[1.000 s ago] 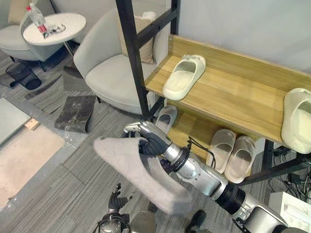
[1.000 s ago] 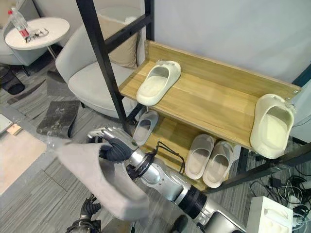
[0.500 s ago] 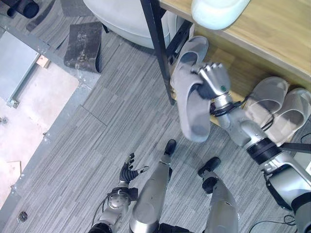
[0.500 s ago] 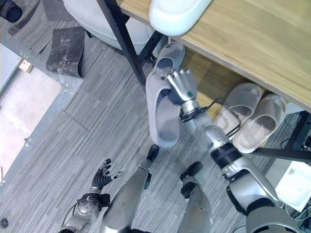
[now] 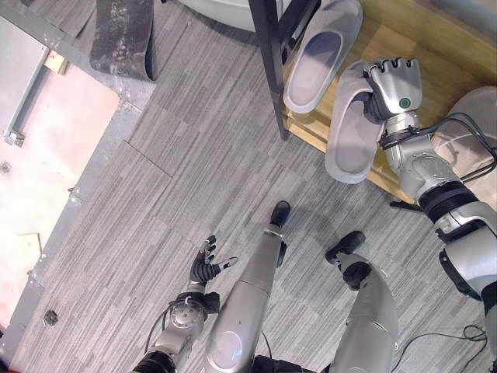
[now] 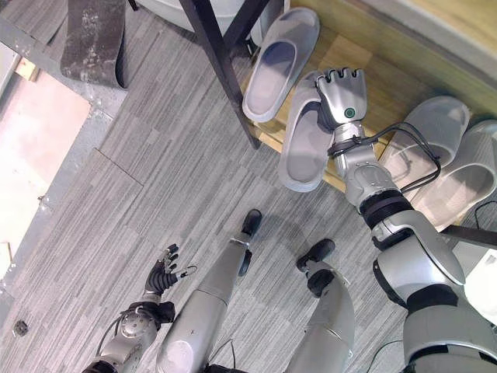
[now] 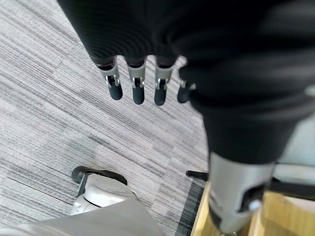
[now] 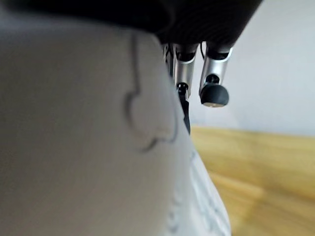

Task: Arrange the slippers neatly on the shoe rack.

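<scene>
Grey striped carpet (image 5: 155, 179) runs under us, and up at one o'clock sits the wooden lower shelf (image 6: 396, 93) of the rack, behind a black post (image 5: 268, 54). Our right hand (image 5: 392, 85) has its fingers curled over the strap end of a grey slipper (image 5: 349, 140) and holds it toe-in at the shelf's front edge, heel overhanging the carpet. That angle looks chosen, we judge, so the slipper can slide in alongside its mate (image 5: 322, 54), which lies already on the shelf at eleven o'clock of the held one, just beside it. Over at three o'clock, a beige pair (image 6: 458, 163) rests side by side on the same board. The slippers look like smooth moulded foam, rounded at the toe with a broad strap; the shelf is pale grained wood. Our left hand (image 5: 206, 268) hangs low at seven o'clock, fingers straight and loose, grasping nothing.
</scene>
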Controlling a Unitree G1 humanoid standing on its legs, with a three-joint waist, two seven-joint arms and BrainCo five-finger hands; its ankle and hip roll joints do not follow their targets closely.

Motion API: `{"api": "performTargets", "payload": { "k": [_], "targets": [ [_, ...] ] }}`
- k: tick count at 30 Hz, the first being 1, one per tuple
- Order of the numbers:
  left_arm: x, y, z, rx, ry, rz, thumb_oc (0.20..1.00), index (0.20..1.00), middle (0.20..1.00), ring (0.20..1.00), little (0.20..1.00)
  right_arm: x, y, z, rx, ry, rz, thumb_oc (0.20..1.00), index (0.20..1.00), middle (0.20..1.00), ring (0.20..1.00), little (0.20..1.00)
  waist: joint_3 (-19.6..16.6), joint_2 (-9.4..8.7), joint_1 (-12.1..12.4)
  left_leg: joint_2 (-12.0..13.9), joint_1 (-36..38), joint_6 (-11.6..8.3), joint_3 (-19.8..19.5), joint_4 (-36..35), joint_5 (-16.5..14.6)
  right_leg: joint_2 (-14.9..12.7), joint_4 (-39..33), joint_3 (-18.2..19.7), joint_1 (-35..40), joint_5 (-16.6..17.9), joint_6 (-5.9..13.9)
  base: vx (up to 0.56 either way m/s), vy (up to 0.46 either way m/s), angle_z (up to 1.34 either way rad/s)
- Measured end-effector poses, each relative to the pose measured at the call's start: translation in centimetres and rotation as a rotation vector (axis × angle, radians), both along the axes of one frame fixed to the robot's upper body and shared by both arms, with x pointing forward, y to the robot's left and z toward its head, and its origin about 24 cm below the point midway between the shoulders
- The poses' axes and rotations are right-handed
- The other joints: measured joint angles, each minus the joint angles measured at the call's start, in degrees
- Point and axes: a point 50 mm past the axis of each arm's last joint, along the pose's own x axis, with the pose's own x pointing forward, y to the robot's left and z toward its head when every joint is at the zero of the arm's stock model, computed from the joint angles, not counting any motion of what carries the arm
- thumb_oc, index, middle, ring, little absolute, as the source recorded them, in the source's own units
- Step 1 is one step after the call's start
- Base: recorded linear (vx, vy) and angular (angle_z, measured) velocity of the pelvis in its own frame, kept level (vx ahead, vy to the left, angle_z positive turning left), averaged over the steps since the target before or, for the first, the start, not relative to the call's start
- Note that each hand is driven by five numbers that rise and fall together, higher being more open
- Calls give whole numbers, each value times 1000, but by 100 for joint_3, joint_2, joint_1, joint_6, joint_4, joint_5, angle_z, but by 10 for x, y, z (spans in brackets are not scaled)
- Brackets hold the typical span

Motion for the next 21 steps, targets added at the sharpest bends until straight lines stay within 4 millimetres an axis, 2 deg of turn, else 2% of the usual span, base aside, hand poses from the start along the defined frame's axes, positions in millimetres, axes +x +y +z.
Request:
{"api": "performTargets", "payload": {
  "k": [4, 6, 7, 12, 14, 20, 21],
  "targets": [
    [0, 2, 1, -23, 1, 11, 1000, 1000, 1000, 1000, 1000, 4, -1, 6, -19, -34, -28, 200, 200, 200, 200, 200, -15, -21, -35, -35, -256, -2, 7, 156, -1, -55, 169, 98, -275, -40, 35, 7, 5, 1],
    [0, 1, 8, -36, -28, -4, 1000, 1000, 1000, 1000, 1000, 6, -3, 19, -32, -66, -50, 200, 200, 200, 200, 200, -16, -23, -56, -85, -395, -2, 7, 247, -1, -96, 312, 174, -444, -63, 36, 34, 24, 9],
    [-1, -2, 15, -58, -62, -15, 1000, 1000, 1000, 1000, 1000, 7, -12, 33, -2, -97, -101, 200, 200, 200, 200, 200, -23, -24, -33, -109, -584, 0, 11, 321, 0, -136, 428, 237, -649, -96, 50, 23, 13, 10],
    [-11, -1, 14, -69, -58, -16, 1000, 1000, 1000, 1000, 1000, 3, -31, 55, 41, -152, -186, 200, 200, 200, 200, 200, -49, -10, 99, -218, -849, 0, 20, 376, 1, -217, 575, 373, -983, -121, 63, 32, 16, 8],
    [-17, 0, 11, -66, -39, -13, 1000, 1000, 1000, 1000, 1000, 1, -37, 59, 61, -157, -212, 200, 200, 200, 200, 200, -158, 14, 120, -258, -946, 0, 18, 383, 1, -234, 609, 425, -1091, -154, 79, 57, 2, 9],
    [-25, -2, 6, -74, -16, -33, 1000, 1000, 1000, 1000, 1000, -1, -57, 54, 112, -126, -287, 200, 200, 200, 200, 200, -512, 110, 229, -360, -1015, 1, -20, 321, 3, -297, 661, 477, -1180, -207, 133, 50, -8, 11],
    [-25, -2, 6, -75, -14, -35, 1000, 1000, 1000, 1000, 1000, -1, -58, 54, 119, -123, -293, 228, 228, 228, 228, 228, -533, 121, 253, -362, -1014, 1, -22, 321, 3, -298, 664, 476, -1180, -207, 132, 61, -16, 2]
  ]
}}
